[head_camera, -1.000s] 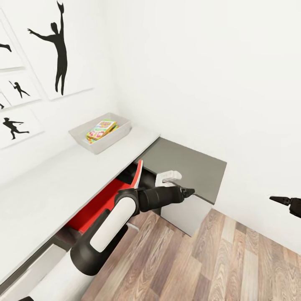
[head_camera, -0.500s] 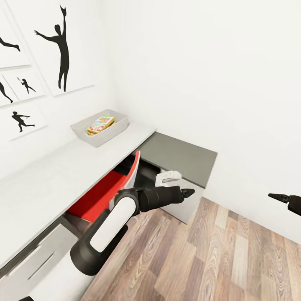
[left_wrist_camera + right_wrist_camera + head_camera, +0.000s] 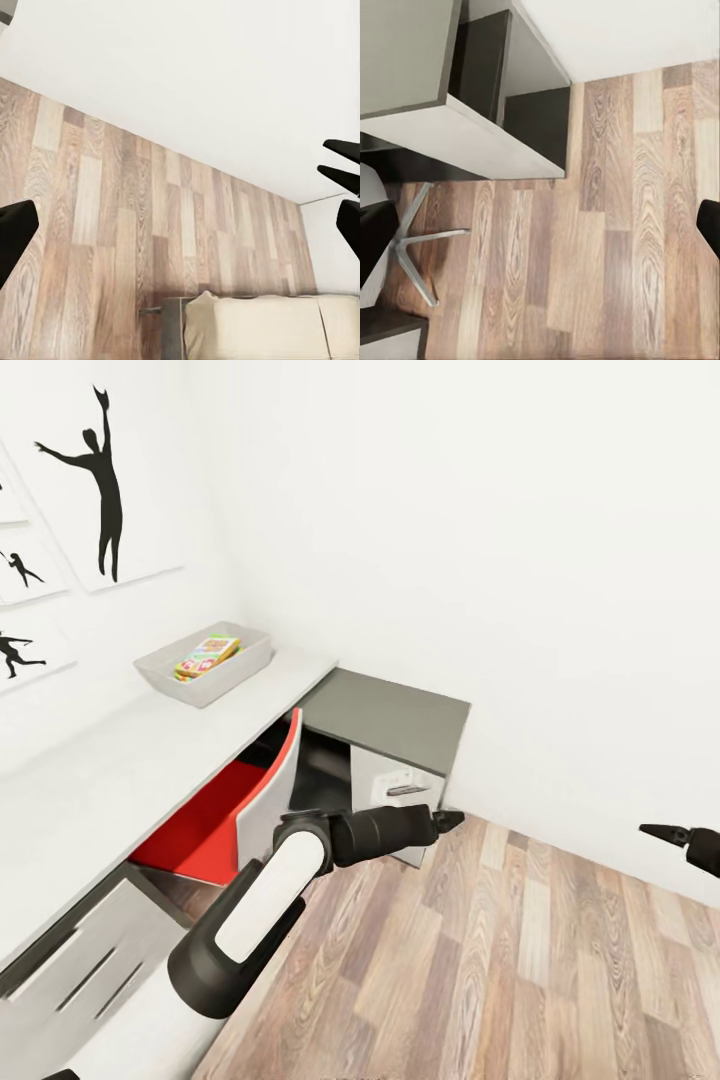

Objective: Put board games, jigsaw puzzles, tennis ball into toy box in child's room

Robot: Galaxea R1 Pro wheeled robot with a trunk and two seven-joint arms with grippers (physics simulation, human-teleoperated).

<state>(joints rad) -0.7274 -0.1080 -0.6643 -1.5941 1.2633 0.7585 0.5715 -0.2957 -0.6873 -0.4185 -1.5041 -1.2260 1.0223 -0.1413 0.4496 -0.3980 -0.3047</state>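
Left gripper (image 3: 452,820): fingers spread apart, empty, held over the wood-plank floor (image 3: 520,970) beside the low dark grey cabinet (image 3: 390,715). Right gripper (image 3: 662,832): likewise parted, empty, near the white wall. Toy box (image 3: 160,665) sits on the table (image 3: 90,780), holding a printed board game (image 3: 205,655).

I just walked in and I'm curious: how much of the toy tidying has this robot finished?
Some is done: the grey toy box on the table already holds colourful toys; I cannot count them. Nothing is in hand: left gripper and right gripper hang over bare floor. The bed shows in the left wrist view, so more may remain.
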